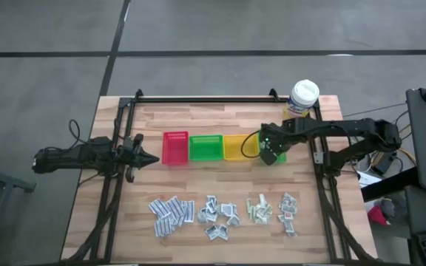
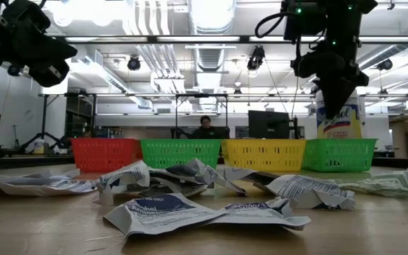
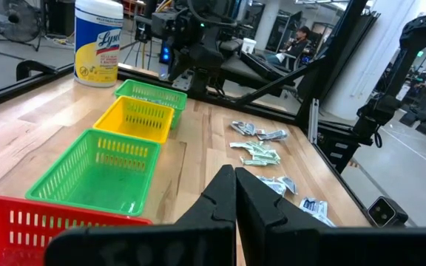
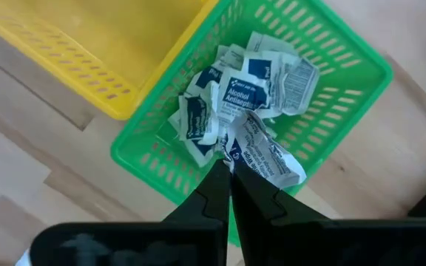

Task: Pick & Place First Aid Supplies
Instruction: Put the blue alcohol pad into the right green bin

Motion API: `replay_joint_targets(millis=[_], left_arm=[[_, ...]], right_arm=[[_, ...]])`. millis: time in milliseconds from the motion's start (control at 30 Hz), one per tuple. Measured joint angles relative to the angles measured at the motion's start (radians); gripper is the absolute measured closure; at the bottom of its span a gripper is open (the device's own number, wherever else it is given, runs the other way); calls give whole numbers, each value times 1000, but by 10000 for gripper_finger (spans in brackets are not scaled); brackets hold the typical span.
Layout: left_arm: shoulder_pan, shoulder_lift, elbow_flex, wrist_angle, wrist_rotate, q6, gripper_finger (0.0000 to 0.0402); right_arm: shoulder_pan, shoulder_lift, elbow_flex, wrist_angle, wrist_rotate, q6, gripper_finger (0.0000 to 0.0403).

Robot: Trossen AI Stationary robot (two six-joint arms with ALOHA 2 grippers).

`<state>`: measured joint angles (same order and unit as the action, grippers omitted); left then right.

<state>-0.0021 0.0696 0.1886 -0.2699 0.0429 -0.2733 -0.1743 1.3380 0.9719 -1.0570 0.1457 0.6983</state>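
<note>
Wooden slat table with black frame rails, bins in a row near the middle: red bin, green bin, yellow bin, and a second green bin mostly hidden under the right arm in the high view. All are ribbed plastic mesh, rectangular, open-topped. Wipes tub stands at the far edge, round, white lid

Right gripper hangs over the second green bin, fingers pinched on a white-blue sachet. It's crinkled, flat and papery, and dangles from the tips with its long axis slanting away from them. Right below it sits a heap of like sachets already in that bin, so the drop is straight down, just let go

Left gripper is parked left of the red bin, fingers closed, empty

Remaining first aid supplies lie in loose piles along the near edge: white-blue, grey-silver, pale green, all thin wrinkled wrappers. The piles are well apart from both grippers
</note>
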Motion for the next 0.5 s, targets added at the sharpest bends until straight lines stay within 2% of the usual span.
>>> replay_joint_targets(millis=[500], left_arm=[[0,0,0,0,0,0,401]], right_arm=[[-12,1,-108,135,-16,-20,394]])
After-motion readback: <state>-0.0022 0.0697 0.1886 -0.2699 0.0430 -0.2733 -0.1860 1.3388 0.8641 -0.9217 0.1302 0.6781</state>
